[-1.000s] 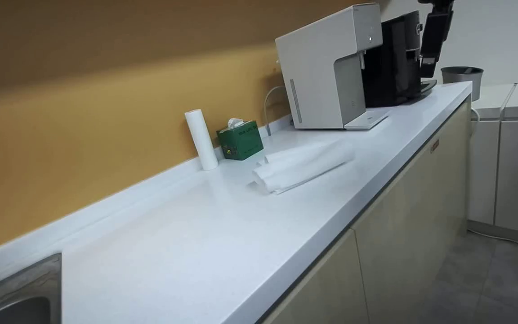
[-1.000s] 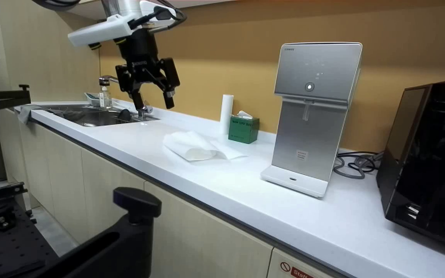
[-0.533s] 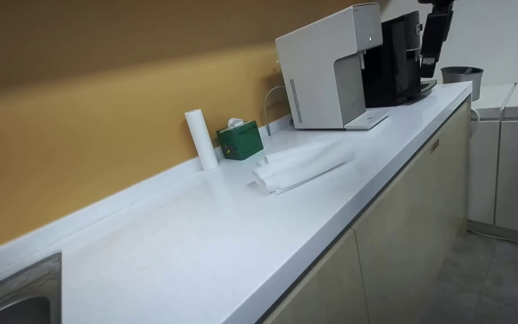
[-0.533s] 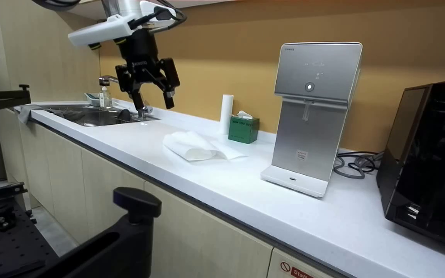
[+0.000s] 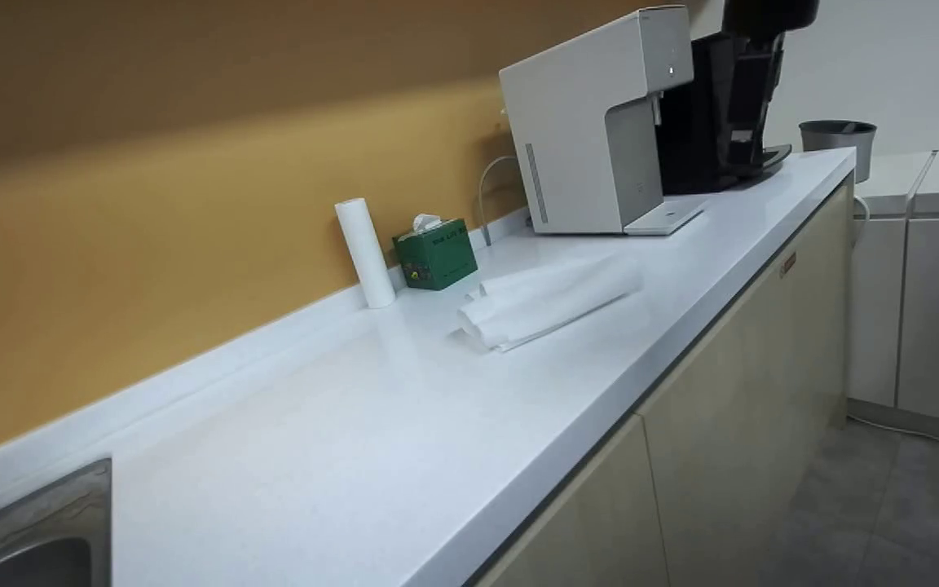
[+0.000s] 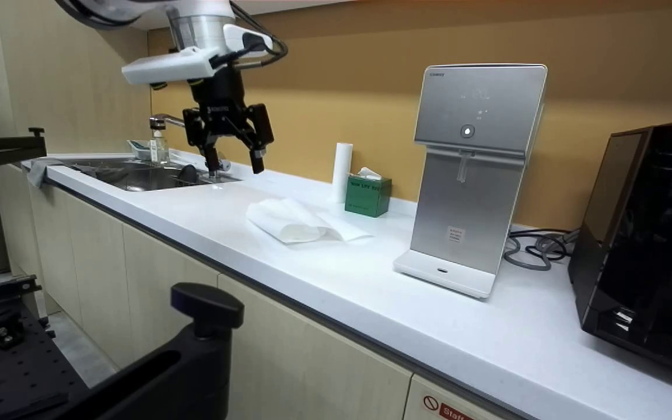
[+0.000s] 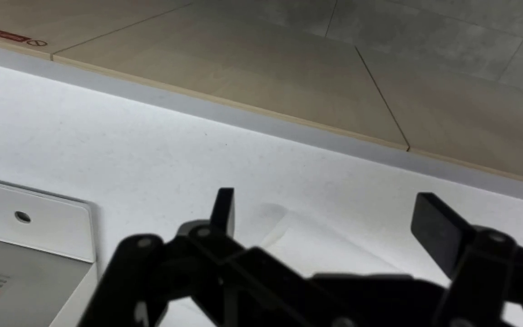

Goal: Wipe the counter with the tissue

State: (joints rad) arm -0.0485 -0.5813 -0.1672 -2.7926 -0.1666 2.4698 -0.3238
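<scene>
White tissue (image 6: 289,220) seen rumpled, edge curled; partly hidden by claw (image 7: 328,210) in wrist view; claw spread wide, nothing held.

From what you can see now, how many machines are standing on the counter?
2. On the counter, in an exterior view, the dispenser stands between the box and the black machine, which the picture's edge cuts off. A third, hidden behind these, cannot be ruled out.

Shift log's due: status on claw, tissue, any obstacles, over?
Claw open, holding nothing, raised. Tissue lying crumpled on counter. Green box nearby; no obstacle seen between claw and tissue.
</scene>
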